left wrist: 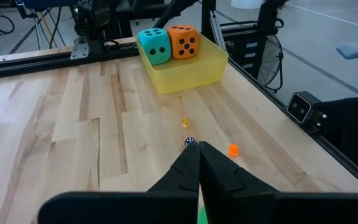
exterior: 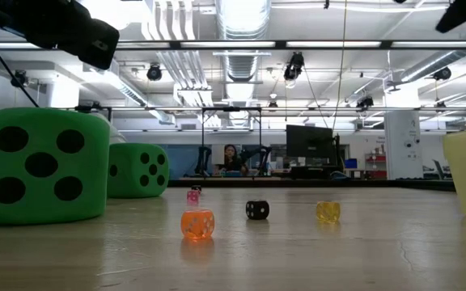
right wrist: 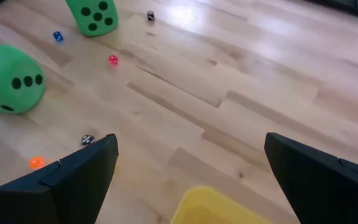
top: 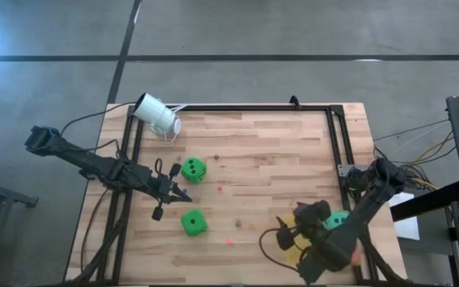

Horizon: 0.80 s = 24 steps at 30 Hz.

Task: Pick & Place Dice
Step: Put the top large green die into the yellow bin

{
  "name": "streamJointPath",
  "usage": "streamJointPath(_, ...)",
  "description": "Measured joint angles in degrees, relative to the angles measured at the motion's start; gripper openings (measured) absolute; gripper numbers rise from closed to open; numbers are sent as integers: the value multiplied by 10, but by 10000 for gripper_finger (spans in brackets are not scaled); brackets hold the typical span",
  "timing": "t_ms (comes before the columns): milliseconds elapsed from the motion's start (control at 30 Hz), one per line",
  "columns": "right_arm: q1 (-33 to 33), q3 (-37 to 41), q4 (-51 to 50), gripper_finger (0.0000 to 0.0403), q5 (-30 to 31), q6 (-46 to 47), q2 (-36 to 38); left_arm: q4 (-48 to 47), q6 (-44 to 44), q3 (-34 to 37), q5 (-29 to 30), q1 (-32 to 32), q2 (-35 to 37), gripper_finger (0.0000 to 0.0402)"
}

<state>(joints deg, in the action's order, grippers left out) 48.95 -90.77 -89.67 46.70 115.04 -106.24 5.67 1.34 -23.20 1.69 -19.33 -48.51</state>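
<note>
I see my left gripper [top: 183, 196] pinched narrow between the two green dice [top: 194, 169], my right gripper [top: 293, 236] wide over the yellow tray [left wrist: 185, 74] near the surface's right edge.

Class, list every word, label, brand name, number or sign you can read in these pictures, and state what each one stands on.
No readable text in any view.
The green dice, teal die and orange die carry only dark pips, no numerals.
The white camera at the table's corner shows no legible label.
Monitors in the room behind are too far off to read.
</note>
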Motion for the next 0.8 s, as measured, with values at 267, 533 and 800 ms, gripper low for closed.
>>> streamJointPath(267,-12,-3,5,400,0,-45,0,0,0,0,0,0,0,6)
streamJointPath(533,-11,-5,9,400,-3,-45,0,0,0,0,0,0,0,6)
streamJointPath(800,-11,-5,19,400,-3,-99,1,9,2,0,16,0,0,6)
